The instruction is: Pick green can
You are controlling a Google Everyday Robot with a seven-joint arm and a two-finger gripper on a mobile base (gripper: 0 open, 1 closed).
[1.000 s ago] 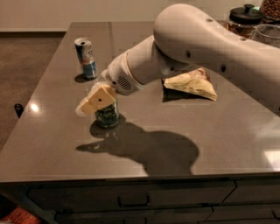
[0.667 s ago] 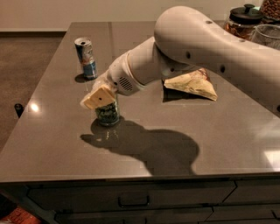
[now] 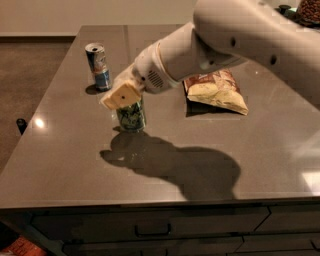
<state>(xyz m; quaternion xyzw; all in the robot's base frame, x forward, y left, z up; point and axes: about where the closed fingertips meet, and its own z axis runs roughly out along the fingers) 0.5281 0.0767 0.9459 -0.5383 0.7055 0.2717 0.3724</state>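
Note:
The green can is dark green with pale swirls. It hangs just above the grey table, left of centre, and its shadow spreads on the table below it. My gripper comes down from the upper right and is shut on the can's top. A tan finger pad covers the upper part of the can, so the silver lid is hidden. The white arm runs off to the upper right.
A slimmer blue-and-silver can stands upright behind and to the left of the green can. A yellow and brown chip bag lies to the right, under the arm. Dark jars stand at the far right corner. Drawers run below the front edge.
The gripper has moved up and slightly right with the green can in it. The can has come off the table. The blue-and-silver can and the bag have not moved.

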